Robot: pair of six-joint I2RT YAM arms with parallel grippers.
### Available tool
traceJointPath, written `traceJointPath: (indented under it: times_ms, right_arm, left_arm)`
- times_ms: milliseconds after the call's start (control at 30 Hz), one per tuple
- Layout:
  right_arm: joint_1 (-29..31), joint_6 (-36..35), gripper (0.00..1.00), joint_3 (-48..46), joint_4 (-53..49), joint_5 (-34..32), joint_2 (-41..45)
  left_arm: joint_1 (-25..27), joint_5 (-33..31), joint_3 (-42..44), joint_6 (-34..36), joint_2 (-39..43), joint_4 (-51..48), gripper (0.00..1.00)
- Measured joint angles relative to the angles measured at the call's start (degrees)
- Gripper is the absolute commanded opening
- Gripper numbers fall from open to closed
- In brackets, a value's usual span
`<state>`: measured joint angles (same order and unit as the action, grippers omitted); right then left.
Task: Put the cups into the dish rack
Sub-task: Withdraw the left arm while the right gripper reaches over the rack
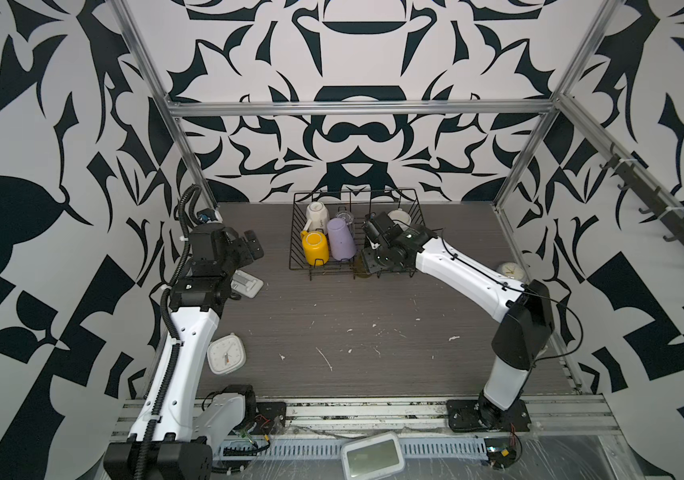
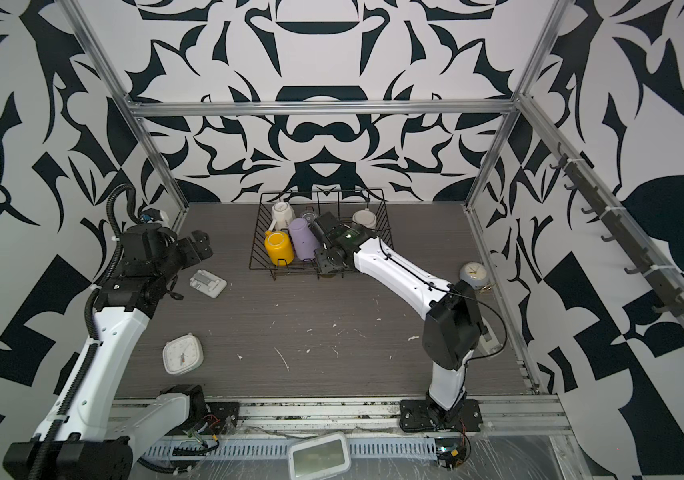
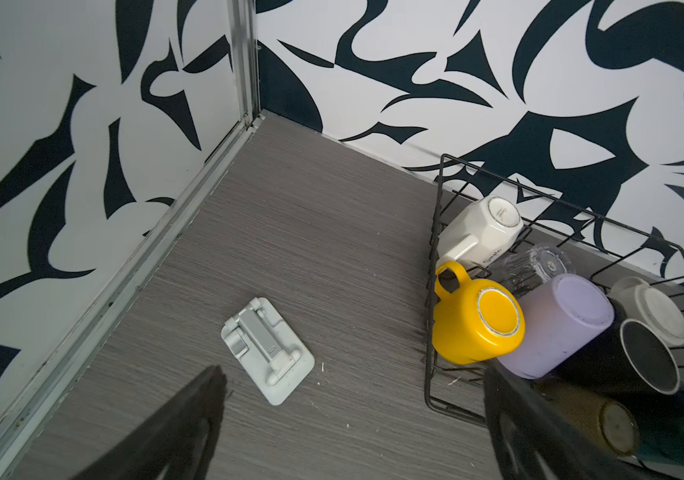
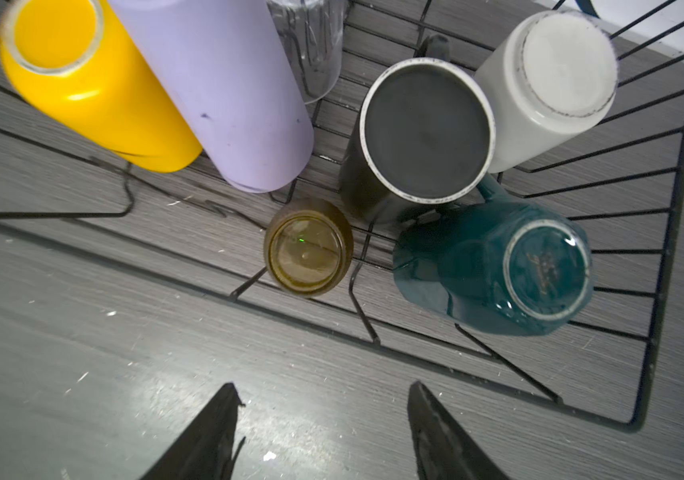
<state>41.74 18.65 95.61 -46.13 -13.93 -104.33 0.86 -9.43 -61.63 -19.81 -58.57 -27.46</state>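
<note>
The right gripper (image 4: 323, 386) hangs open and empty over the dish rack (image 4: 672, 232) near the amber glass (image 4: 308, 249), while the left gripper (image 3: 353, 370) gapes wide, empty.

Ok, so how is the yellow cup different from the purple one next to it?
The yellow cup has a handle; the purple one has none. The purple one is taller; the yellow cup is shorter. The yellow cup looks shiny, while the purple one looks dull. Both sit bottom-up and leaning, side by side in the dish rack.
</note>
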Motion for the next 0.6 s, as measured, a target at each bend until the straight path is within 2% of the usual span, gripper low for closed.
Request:
traceJointPath:
  times_ms: [600]
  right_arm:
    - [0.79, -0.72, 0.67, 6.78, -1.33, -8.68, -10.54]
  left_arm:
    - [-2.84, 1.99, 1.29, -0.63, 1.97, 0.26, 0.99]
